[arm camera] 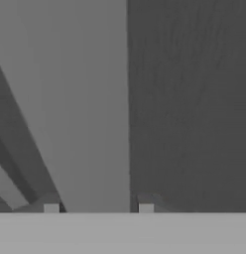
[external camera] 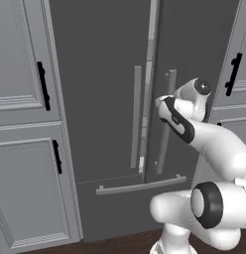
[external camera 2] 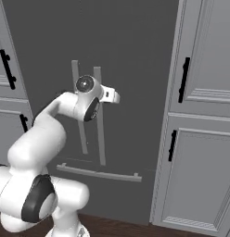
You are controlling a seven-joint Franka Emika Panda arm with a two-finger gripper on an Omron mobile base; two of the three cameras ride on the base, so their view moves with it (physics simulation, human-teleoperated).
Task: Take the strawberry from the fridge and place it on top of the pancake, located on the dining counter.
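Hand view: two small grey fingertips (arm camera: 51, 208) closed on the long pale grey bar handle (arm camera: 90, 114), one tip on each side of it, dark grey door face just past the right-hand tip. Left base view: white two-finger gripper (external camera: 163, 103) reaching forward to the right-hand bar handle of the tall dark grey double-door fridge (external camera: 105, 89), right-hand door slightly ajar, a thin light gap between the doors. Beside the gripper, a second upright handle (external camera: 136, 116); below it, a horizontal drawer bar (external camera: 141, 186). Panelled grey cabinets with black handles (external camera 2: 200, 115) flanking both sides.
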